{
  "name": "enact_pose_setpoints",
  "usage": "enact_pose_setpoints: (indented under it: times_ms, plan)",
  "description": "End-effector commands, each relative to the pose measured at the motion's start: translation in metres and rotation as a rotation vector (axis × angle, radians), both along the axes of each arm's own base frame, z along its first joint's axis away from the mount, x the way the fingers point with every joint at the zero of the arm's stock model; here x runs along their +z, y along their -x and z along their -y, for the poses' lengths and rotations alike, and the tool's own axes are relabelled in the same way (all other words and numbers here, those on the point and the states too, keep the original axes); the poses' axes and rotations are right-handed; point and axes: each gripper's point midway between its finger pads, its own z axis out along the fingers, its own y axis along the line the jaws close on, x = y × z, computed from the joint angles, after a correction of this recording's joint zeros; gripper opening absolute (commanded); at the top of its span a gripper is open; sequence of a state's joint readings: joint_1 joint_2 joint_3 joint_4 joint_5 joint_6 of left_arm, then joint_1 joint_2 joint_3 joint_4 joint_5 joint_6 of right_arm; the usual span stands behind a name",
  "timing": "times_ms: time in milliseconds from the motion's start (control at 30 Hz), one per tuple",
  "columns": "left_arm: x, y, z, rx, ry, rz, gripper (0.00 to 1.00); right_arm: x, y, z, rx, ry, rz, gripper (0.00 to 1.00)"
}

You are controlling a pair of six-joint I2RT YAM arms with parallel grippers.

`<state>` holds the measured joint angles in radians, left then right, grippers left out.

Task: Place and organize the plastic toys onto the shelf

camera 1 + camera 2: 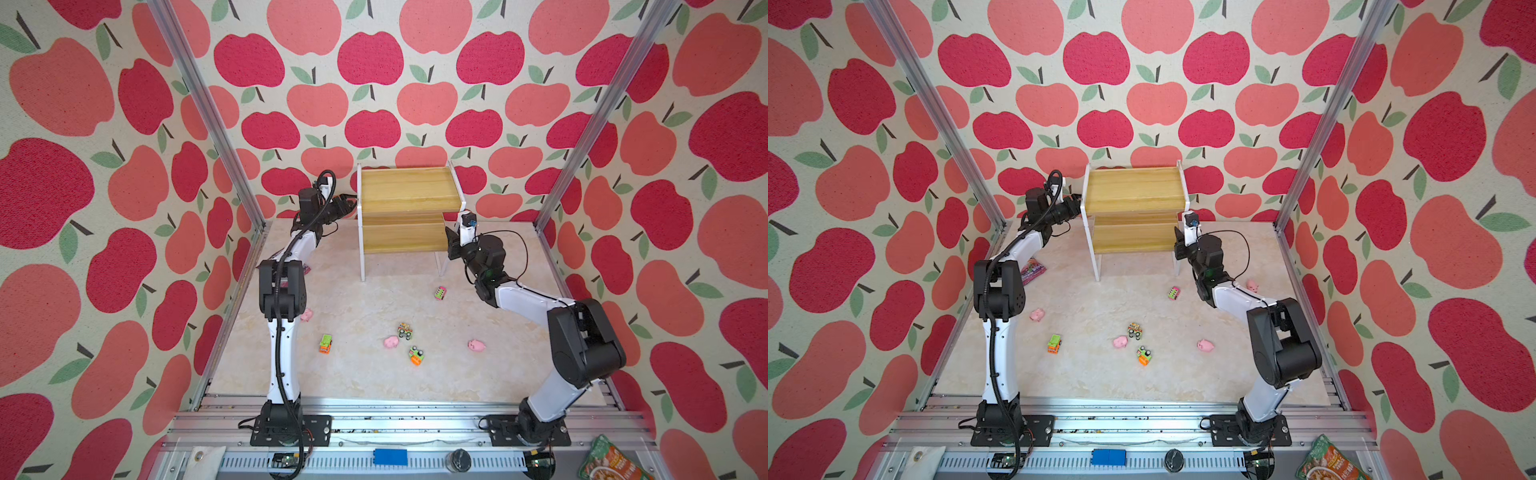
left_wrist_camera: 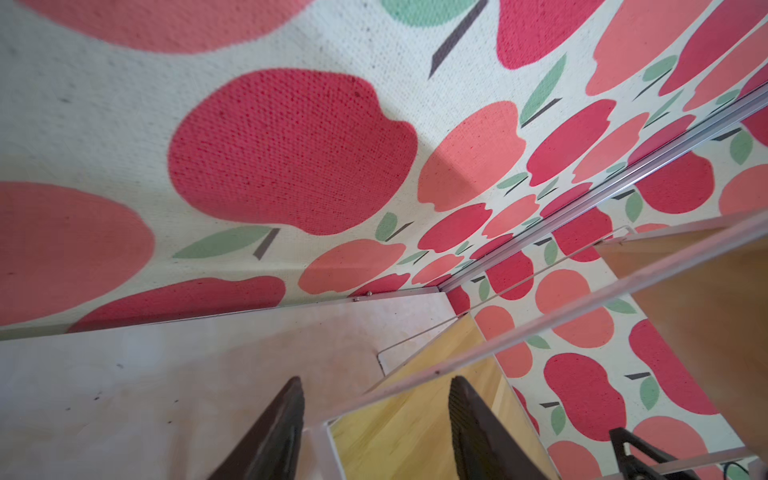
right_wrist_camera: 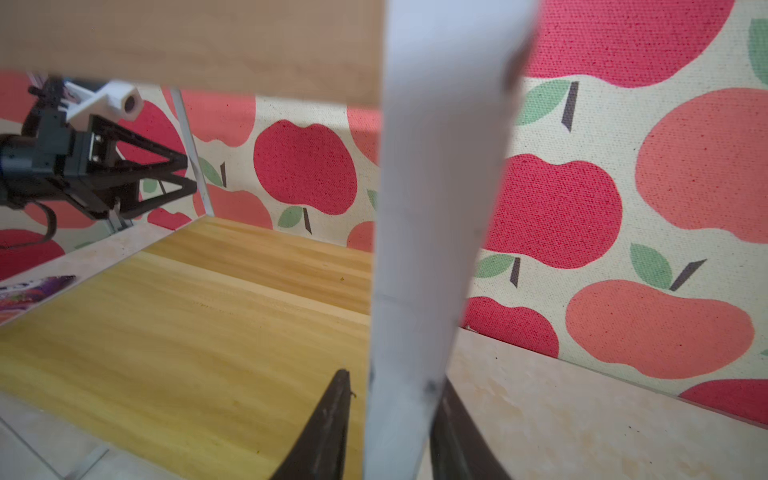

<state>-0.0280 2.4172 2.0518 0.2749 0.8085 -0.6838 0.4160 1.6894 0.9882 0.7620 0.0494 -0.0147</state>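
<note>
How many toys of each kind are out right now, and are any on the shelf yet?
Pink pigs: 4
Toy vehicles: 4
Total: 8, all on the table, none on the shelf.

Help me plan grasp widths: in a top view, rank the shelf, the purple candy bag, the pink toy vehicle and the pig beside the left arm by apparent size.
1. shelf, by far largest.
2. purple candy bag, though the left arm partly hides it.
3. pink toy vehicle and pig: too alike to rank.
</note>
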Motion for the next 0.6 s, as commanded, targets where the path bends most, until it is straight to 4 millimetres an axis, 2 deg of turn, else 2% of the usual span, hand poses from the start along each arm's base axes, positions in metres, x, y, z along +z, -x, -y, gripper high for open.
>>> enact_pose_setpoints:
  times_ms: [0, 67, 200, 300, 400, 500, 567]
  plan:
    - [0.029, 0.008, -0.044, 0.087, -0.034, -0.001, 0.67, 0.034, 0.006, 0.003, 0.001, -0.018, 0.083, 0.57]
    - [0.033, 0.017, -0.064, 0.139, -0.036, -0.021, 0.69, 0.035, 0.015, 0.009, -0.006, -0.009, 0.072, 0.68]
    - [0.035, 0.044, -0.094, 0.214, -0.064, -0.066, 0.79, 0.033, 0.035, 0.023, -0.033, 0.024, 0.029, 0.84]
    - [0.038, 0.070, -0.110, 0.262, -0.107, -0.100, 0.81, 0.028, 0.057, 0.038, -0.061, 0.038, -0.009, 0.90]
    - [0.035, 0.101, -0.126, 0.325, -0.162, -0.175, 0.85, 0.021, 0.079, 0.057, -0.112, 0.044, -0.073, 0.92]
    - [0.026, 0.136, -0.132, 0.370, -0.229, -0.268, 0.87, 0.008, 0.102, 0.069, -0.140, 0.016, -0.151, 0.92]
    - [0.015, 0.160, -0.131, 0.382, -0.295, -0.322, 0.88, -0.006, 0.117, 0.068, -0.137, 0.033, -0.212, 0.91]
